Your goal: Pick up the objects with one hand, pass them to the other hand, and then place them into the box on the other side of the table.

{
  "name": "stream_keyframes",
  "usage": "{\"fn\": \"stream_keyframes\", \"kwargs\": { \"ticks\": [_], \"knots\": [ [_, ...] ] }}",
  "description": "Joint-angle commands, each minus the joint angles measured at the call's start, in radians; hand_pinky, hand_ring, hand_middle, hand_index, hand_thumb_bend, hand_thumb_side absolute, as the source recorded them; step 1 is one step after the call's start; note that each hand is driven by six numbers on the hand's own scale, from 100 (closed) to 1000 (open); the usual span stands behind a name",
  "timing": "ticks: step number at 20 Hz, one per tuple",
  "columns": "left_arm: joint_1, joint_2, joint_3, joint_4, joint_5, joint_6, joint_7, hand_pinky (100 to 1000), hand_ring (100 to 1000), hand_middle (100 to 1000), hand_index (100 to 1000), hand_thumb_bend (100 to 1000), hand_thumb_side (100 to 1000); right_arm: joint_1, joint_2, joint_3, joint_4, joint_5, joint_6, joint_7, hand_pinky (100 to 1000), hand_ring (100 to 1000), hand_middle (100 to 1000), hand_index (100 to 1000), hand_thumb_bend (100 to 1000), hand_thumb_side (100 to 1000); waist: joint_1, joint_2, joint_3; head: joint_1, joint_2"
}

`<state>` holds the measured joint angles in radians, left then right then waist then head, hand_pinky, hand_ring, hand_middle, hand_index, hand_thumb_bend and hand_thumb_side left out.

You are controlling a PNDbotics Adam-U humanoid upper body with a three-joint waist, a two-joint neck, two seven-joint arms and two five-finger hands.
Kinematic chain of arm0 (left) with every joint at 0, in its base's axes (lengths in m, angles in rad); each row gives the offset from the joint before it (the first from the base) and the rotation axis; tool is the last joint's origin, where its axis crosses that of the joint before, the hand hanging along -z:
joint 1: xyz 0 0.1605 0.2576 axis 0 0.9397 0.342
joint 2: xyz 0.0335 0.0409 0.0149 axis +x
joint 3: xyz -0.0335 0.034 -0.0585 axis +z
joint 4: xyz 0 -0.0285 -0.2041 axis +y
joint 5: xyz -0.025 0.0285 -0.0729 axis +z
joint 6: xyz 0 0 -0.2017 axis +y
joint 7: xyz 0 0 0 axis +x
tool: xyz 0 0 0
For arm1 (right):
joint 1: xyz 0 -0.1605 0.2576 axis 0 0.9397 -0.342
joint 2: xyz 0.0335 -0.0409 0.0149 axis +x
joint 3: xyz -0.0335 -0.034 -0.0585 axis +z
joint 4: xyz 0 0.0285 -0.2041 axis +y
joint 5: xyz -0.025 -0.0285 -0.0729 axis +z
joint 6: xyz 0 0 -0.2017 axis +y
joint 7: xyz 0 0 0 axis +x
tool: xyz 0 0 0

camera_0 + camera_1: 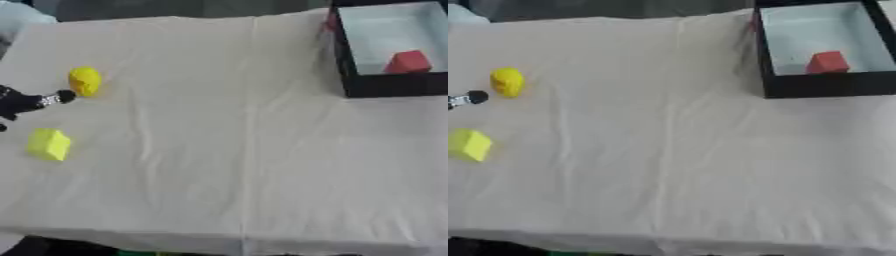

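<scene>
Now the left hand (26, 102) at the counter's (227, 150) left edge has one finger extended near the yellow round object (85, 80); its grasp cannot be told.

A table covered by a cream-coloured, wrinkled cloth (227, 150) fills nearly the whole view. A long crease runs down the cloth from the far edge to the near edge, a little right of centre, with smaller folds spreading on either side. Soft, even light falls across it, leaving only faint shadows. Beyond the far edge lies a dark grey strip of floor or wall (175, 7). A pale bluish shape (17, 17) sits at the far left corner. Below the near edge, the space is dark.
</scene>
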<state>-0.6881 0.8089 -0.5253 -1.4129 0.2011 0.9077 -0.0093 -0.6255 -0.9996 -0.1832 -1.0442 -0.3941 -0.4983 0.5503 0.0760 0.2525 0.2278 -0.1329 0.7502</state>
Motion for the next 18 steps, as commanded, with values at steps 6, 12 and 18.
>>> {"fn": "stream_keyframes", "kwargs": {
  "ticks": [6, 12, 18],
  "knots": [
    [0.008, 0.044, -0.033, 0.044, 0.070, -0.001, 0.001, 767, 793, 739, 783, 863, 544, -0.012, -0.050, -0.003, -0.005, 0.017, -0.011, 0.002, 1000, 1000, 1000, 965, 100, 441, 0.003, -0.023, -0.004, 0.012, -0.004],
    [0.019, 0.035, -0.061, 0.082, 0.078, -0.001, -0.007, 770, 794, 739, 785, 880, 535, -0.011, -0.050, 0.002, 0.000, 0.031, -0.021, 0.002, 1000, 1000, 1000, 960, 100, 437, 0.008, -0.025, -0.008, 0.007, -0.008],
    [0.002, 0.001, -0.069, 0.136, 0.041, -0.001, 0.007, 767, 795, 739, 786, 884, 503, -0.005, -0.045, 0.006, 0.005, 0.049, -0.031, 0.001, 1000, 1000, 1000, 955, 100, 430, 0.006, -0.026, -0.009, 0.009, -0.006]
  ]
}}
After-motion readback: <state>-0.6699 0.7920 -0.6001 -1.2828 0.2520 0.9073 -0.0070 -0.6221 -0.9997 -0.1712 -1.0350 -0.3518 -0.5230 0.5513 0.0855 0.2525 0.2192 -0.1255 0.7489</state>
